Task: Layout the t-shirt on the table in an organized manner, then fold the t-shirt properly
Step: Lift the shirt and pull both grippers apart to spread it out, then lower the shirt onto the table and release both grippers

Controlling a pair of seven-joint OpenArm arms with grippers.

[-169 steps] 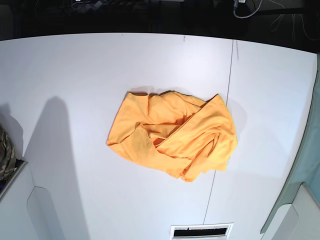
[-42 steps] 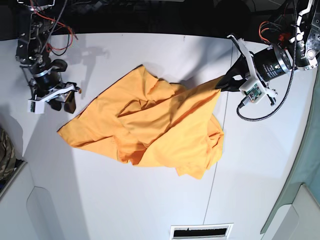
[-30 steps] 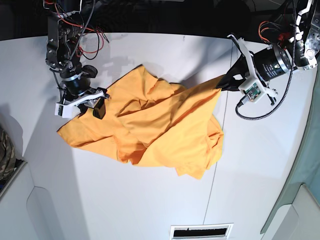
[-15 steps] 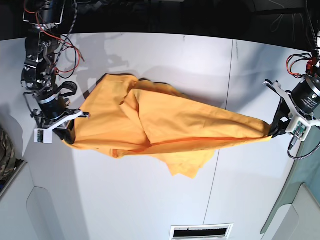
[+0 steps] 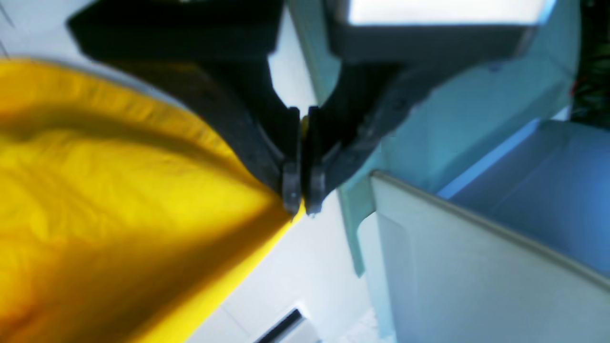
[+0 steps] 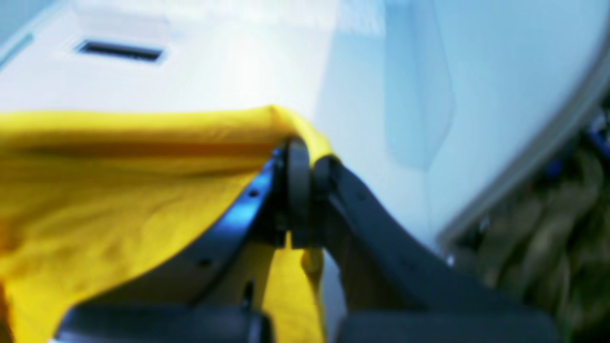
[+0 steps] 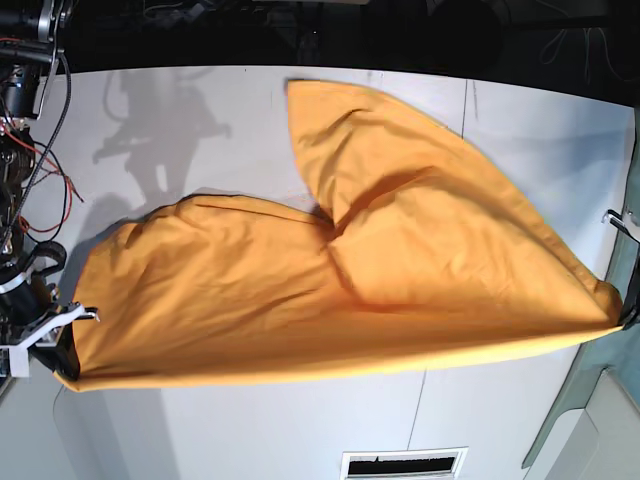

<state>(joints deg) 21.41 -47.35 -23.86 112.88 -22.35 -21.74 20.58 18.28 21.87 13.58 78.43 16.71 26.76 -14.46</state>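
The orange-yellow t-shirt (image 7: pixel 330 290) hangs stretched wide between my two grippers over the white table (image 7: pixel 250 430). One flap reaches toward the far edge. My left gripper (image 7: pixel 625 312), at the base view's right edge, is shut on one corner of the shirt. The left wrist view shows its black jaws (image 5: pixel 300 190) closed on the shirt (image 5: pixel 119 214). My right gripper (image 7: pixel 62 355), at the base view's left, is shut on the opposite corner. The right wrist view shows its tips (image 6: pixel 305 166) pinching the shirt (image 6: pixel 119 190).
A slotted vent (image 7: pixel 403 463) sits in the table's front edge, and the panel seam (image 7: pixel 465 100) runs toward it. A teal wall (image 7: pixel 628 190) and a pale box (image 5: pixel 476 286) stand at the right. Camouflage cloth (image 6: pixel 548 228) lies beyond the table's left edge.
Both grippers have moved further apart and toward the front edge. The shirt has spread from a narrow bunched band into a wide sheet, with one flap now near the far edge.
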